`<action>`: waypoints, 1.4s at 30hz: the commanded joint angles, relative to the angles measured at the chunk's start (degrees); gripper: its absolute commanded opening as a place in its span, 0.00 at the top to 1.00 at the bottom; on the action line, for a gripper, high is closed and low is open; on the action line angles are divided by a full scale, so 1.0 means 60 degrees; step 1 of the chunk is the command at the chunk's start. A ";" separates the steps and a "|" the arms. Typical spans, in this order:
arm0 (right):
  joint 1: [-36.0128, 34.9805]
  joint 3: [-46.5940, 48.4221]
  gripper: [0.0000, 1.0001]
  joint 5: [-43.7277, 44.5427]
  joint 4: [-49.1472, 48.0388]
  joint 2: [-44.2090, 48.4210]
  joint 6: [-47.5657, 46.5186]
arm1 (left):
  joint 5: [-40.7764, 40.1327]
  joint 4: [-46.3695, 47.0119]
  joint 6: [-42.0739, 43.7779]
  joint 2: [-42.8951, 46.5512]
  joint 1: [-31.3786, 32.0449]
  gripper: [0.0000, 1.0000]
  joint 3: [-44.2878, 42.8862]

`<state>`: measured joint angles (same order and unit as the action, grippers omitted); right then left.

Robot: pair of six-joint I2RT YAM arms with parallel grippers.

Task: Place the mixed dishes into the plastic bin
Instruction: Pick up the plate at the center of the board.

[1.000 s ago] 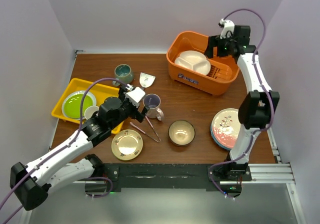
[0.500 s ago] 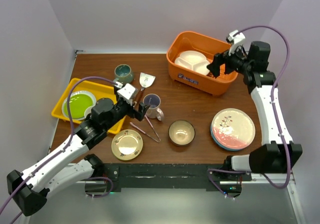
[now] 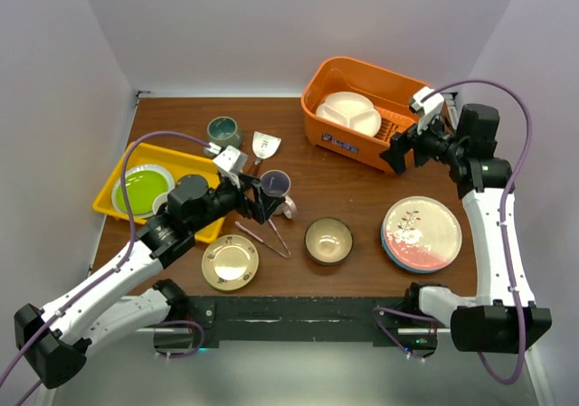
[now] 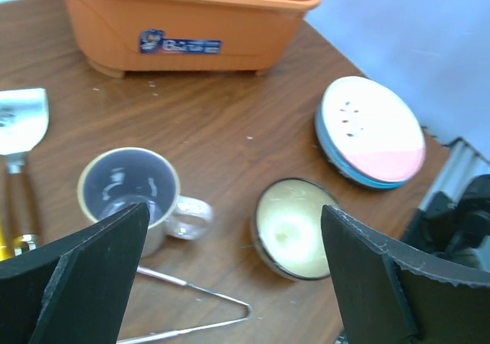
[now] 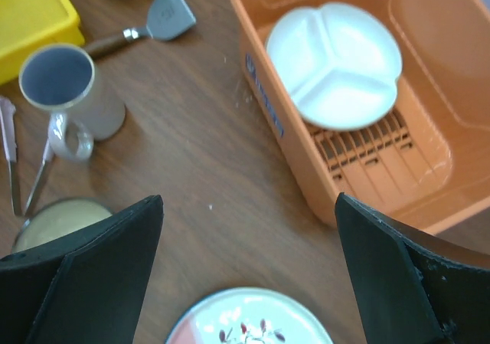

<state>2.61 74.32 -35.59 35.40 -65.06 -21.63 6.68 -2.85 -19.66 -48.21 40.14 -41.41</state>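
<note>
The orange plastic bin (image 3: 312, 89) stands at the back right with a white divided plate (image 3: 348, 112) inside. My right gripper (image 3: 399, 151) hangs open and empty over its front right corner, above bare wood (image 5: 249, 202). A lavender mug (image 3: 275, 184), a bronze bowl (image 3: 328, 240), a pink floral plate (image 3: 421, 232), a cream plate (image 3: 230, 261) and a teal mug (image 3: 222, 132) sit on the table. My left gripper (image 3: 258, 203) hovers open beside the lavender mug (image 4: 126, 187), with the bowl (image 4: 295, 227) to its right.
A yellow tray (image 3: 181, 160) at the left holds a lime-green plate (image 3: 142, 189). A metal spatula (image 3: 264, 142) lies behind the lavender mug. Thin pink tongs (image 3: 276, 239) lie in front of it.
My right arm has swung out of the bin toward its front right corner, and its jaws have spread a little wider. My left gripper has edged right toward the lavender mug.
</note>
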 commanded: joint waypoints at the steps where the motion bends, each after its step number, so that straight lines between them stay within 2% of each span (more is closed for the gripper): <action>1: 0.0544 -0.0346 0.02 -0.0117 0.1394 0.0310 -0.1169 | 0.0834 0.0738 -0.0883 0.0182 -0.0054 0.00 -0.0145; 9: 0.1922 -0.0756 0.02 -0.0337 0.3033 0.0208 -0.2926 | 0.1450 0.0973 -0.1498 0.0139 -0.0054 0.00 -0.0028; 16: 0.3706 -0.1210 0.04 -0.0250 0.3884 -0.0434 -0.4421 | 0.1831 0.1105 -0.1718 -0.0081 -0.0040 0.00 0.0002; 24: 0.5378 -0.1708 0.10 0.0482 0.3975 -0.1329 -0.5886 | 0.2066 0.1178 -0.1777 -0.0300 -0.0025 0.00 0.0031; 30: 0.6155 -0.1826 0.18 0.0864 0.3841 -0.2337 -0.6414 | 0.2080 0.1193 -0.1777 -0.0374 -0.0040 0.00 0.0119; 35: 0.6317 -0.1782 0.25 0.0878 0.3959 -0.3072 -0.6591 | 0.2095 0.1208 -0.1792 -0.0418 -0.0040 0.00 0.0207; 42: 0.6361 -0.1972 0.29 0.1157 0.3739 -0.3614 -0.6605 | 0.2124 0.1237 -0.1835 -0.0418 -0.0025 0.00 0.0295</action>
<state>40.51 62.87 -29.61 58.48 -86.00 -59.57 18.33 2.04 -29.54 -50.78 40.14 -40.16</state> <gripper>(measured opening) 0.727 0.997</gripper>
